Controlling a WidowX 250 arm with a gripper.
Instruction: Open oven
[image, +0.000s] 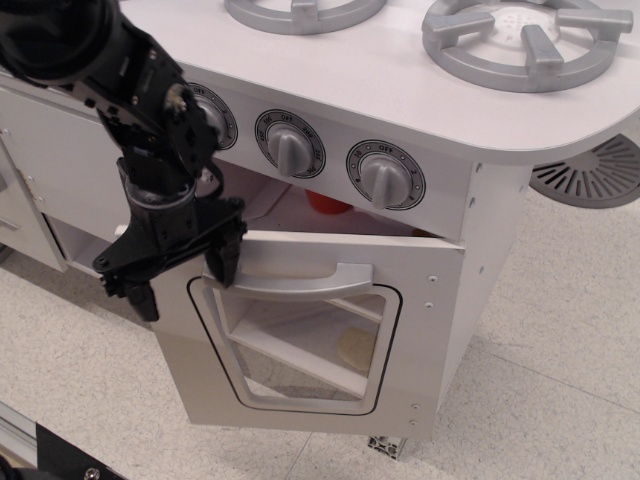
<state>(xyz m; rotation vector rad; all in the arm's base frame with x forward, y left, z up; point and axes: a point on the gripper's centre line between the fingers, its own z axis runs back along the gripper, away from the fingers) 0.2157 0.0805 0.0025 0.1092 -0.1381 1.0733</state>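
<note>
The white toy oven (440, 300) sits under the stove top. Its door (300, 405), with a rounded clear window (300, 345) and a wide grey bar handle (295, 283), stands swung outward at the left, hinged at the right, with a gap showing the inside. My black gripper (181, 280) is at the door's top-left corner. Its fingers are spread: one fingertip (222, 266) rests by the handle's left end, the other is left of the door. It grips nothing.
Three grey knobs (384, 177) line the panel above the door. Grey burners (520, 40) lie on the stove top. A red object (328, 203) shows inside the oven, and a tan round item (355, 347) on its shelf. A white cabinet (60, 160) stands to the left, a grey grate (592, 172) at right.
</note>
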